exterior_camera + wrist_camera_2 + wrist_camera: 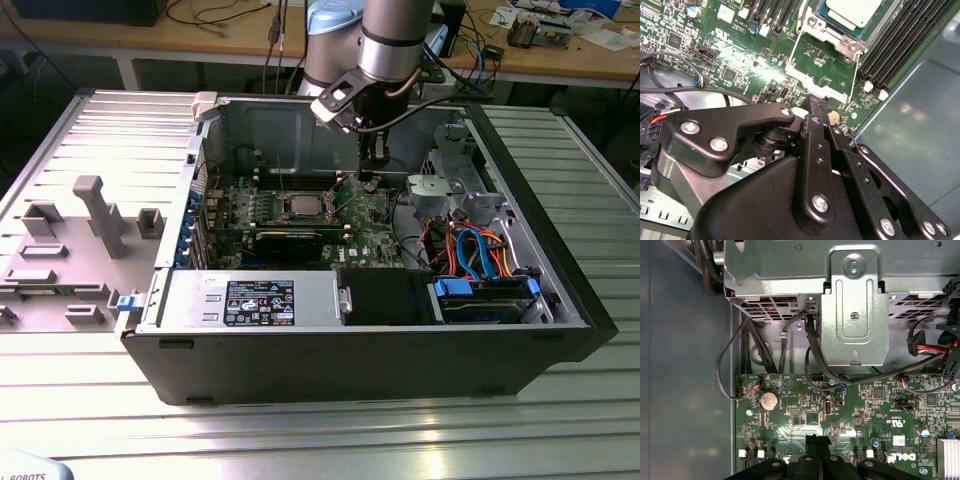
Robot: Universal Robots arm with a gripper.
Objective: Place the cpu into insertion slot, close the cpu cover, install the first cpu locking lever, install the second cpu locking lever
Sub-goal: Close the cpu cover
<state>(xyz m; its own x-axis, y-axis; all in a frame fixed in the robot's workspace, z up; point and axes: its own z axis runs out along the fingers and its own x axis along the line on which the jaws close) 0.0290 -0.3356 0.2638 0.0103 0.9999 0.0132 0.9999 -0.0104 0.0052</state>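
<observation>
From the exterior view's left: grey fixture blocks (95,215) sit on the ribbed table (300,440), then comes the open pc case (350,350). Inside it is one graphics card (290,240) and, just beside it, one cpu (303,205), silver top up, seated in the one insertion slot (813,22), so step one looks done. In the second wrist view two thin wire levers (794,50) run out from the socket corners toward the arm. They look unlatched, so both lever steps seem left to do. A silvery plate edge between them is likely the cpu cover (815,84); I can't tell if it is down over the chip. Right of the socket the one gripper (372,178) hangs low over the board, fingers pressed together with nothing visible between them, tips just beside that plate edge. Memory slots (900,40) flank the socket, count unclear. Far right: one drive cage (455,185), blue and orange cables (475,250).
</observation>
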